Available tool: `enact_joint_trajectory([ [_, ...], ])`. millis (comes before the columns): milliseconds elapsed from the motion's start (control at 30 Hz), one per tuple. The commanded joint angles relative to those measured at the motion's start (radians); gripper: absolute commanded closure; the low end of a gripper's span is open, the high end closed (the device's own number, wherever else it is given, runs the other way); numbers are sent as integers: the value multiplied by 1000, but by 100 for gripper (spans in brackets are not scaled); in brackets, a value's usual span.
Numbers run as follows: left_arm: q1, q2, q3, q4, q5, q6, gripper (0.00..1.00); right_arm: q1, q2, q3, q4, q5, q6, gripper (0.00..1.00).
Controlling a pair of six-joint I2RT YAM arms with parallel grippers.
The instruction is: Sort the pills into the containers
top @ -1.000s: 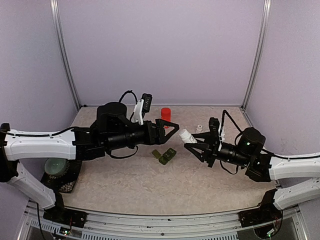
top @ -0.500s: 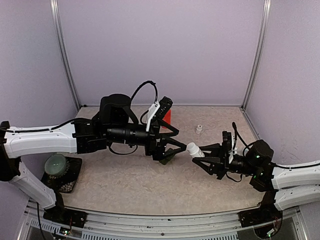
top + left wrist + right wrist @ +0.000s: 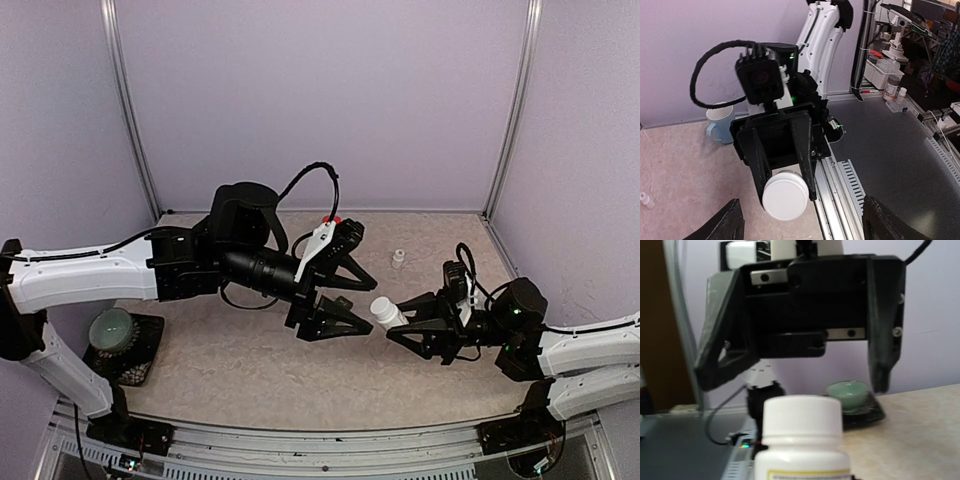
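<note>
The cap-opening step is judged to be in hand: the white pill bottle (image 3: 385, 314) is pinched by the right hand (image 3: 396, 322) above the tabletop (image 3: 250, 370), its cap (image 3: 785, 196) presented to the left hand (image 3: 368, 309), which is spread just short of it. The containers are only partly seen, being mostly hidden under the left hand. Next, the left hand must be advanced around the cap, closed on it and twisted.

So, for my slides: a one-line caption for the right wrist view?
The open left gripper faces a capped white pill bottle; a pale green bowl sits behind.
</note>
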Motion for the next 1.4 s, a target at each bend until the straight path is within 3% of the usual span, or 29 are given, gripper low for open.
enact_joint_trajectory([
  [0, -29, -16, 5, 17, 74, 98, 23, 5, 47, 39, 121, -110, 112, 77],
  [367, -36, 3, 18, 14, 60, 120, 45, 5, 175, 67, 310, -217, 290, 77],
  [533, -36, 1, 13, 2, 34, 128, 39, 5, 199, 77, 356, -238, 329, 78],
  [700, -36, 3, 10, 8, 17, 130, 39, 5, 220, 89, 370, -257, 346, 77],
  [833, -36, 8, 13, 15, 22, 127, 47, 4, 240, 93, 398, -268, 370, 78],
  [1033, -36, 15, 12, 28, 28, 118, 66, 4, 255, 106, 395, -279, 377, 78],
  [1200, -38, 17, 2, 61, 6, 71, 78, 4, 243, 118, 313, -257, 333, 79],
  [1367, -39, 11, -18, 122, -78, -54, 83, 5, 162, 138, 51, -158, 144, 82],
])
